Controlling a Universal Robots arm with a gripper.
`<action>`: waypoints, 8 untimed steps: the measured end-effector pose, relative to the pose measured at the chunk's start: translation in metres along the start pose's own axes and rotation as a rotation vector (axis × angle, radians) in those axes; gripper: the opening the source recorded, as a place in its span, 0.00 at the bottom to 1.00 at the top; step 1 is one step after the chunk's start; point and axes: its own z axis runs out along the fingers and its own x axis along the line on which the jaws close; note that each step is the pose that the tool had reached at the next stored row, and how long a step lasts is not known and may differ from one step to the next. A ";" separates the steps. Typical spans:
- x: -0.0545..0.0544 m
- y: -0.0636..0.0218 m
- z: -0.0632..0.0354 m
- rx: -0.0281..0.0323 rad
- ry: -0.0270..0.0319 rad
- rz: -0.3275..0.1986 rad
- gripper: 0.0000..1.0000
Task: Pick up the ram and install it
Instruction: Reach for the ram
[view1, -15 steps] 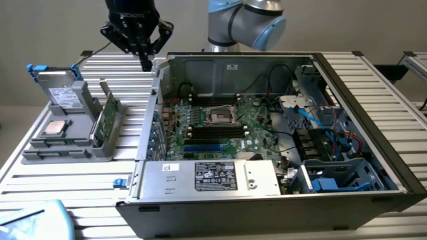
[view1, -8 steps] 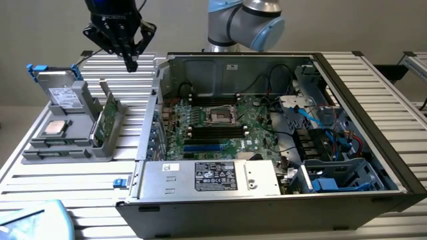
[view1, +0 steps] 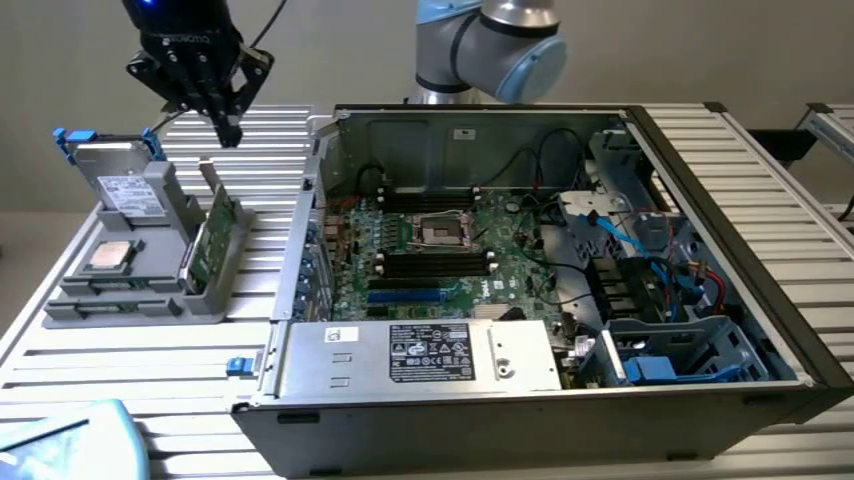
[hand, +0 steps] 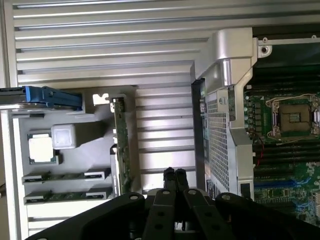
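The ram (view1: 214, 236) is a thin green board standing on edge in a slot of the grey holder (view1: 158, 290), at the exterior view's left of the open computer case. In the wrist view the ram (hand: 121, 145) shows edge-on. My gripper (view1: 230, 132) hangs well above and a little behind it, touching nothing, fingers shut with nothing between them. In the wrist view the gripper (hand: 174, 173) is over the slatted table between the holder (hand: 90, 150) and the case wall. Black memory slots (view1: 430, 263) lie on the motherboard beside the processor socket (view1: 441, 232).
The holder also carries a square processor chip (view1: 110, 257), a drive with blue tabs (view1: 120, 165) and a second narrow ram stick standing on edge. The case walls (view1: 314, 160) stand tall around the motherboard. A power supply (view1: 420, 355) and cables (view1: 641, 250) fill its near and right parts.
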 end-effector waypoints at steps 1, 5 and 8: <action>0.005 -0.0002 0.0005 0.0001 0.0005 0.000 0.11; 0.023 -0.0015 0.0026 0.0000 0.0008 0.000 0.11; 0.036 -0.0026 0.0039 -0.0001 0.0009 0.000 0.11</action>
